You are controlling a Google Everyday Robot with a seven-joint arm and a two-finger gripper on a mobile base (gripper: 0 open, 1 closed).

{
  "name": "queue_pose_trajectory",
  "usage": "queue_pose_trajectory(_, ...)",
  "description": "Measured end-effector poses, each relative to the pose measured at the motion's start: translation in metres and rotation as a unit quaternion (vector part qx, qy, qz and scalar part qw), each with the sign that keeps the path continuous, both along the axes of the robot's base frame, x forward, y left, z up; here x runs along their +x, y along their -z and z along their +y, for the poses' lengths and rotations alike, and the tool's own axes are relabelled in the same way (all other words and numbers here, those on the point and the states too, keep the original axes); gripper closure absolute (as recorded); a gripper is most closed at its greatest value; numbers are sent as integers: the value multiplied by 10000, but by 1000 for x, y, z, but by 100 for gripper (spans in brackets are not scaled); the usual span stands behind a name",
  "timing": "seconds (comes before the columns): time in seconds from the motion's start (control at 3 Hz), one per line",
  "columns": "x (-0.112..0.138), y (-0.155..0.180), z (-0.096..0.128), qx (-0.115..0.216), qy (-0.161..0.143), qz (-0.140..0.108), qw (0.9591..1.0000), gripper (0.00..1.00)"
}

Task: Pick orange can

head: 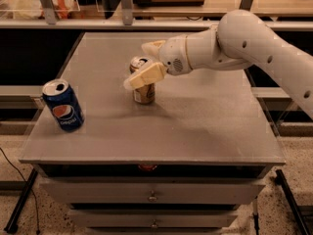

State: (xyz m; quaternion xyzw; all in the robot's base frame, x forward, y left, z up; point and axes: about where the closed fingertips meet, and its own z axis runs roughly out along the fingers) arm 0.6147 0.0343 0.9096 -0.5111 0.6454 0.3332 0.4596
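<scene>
Your orange can (144, 93) stands upright on the grey table (210, 126), its silver top with the opening showing. The gripper (137, 65) is right at that can, level with its upper half. It is spread apart, not clenched: the near finger (146, 75) crosses in front of the orange can's upper body and hides part of it, while the far finger (152, 46) sits behind the orange can's rim. So the orange can lies between the two fingers, with its lower half showing below the near one. You cannot tell whether either finger is touching the orange can's wall. The can's base sits flat on the table.

The white arm (254, 43) reaches in from the right of the orange can as you view it, with its wrist just beside the can's top. A blue Pepsi can (63, 105) stands upright well apart from the orange can, to its left and nearer to you.
</scene>
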Motion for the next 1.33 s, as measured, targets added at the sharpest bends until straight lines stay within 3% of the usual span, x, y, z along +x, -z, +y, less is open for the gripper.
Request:
queue_pose_trajectory(1.0,-3,-4,4,-38,-271,-103,9996,84)
queue_pose_trajectory(1.33,3,-20,-10,-137,-330,-338,9988,100)
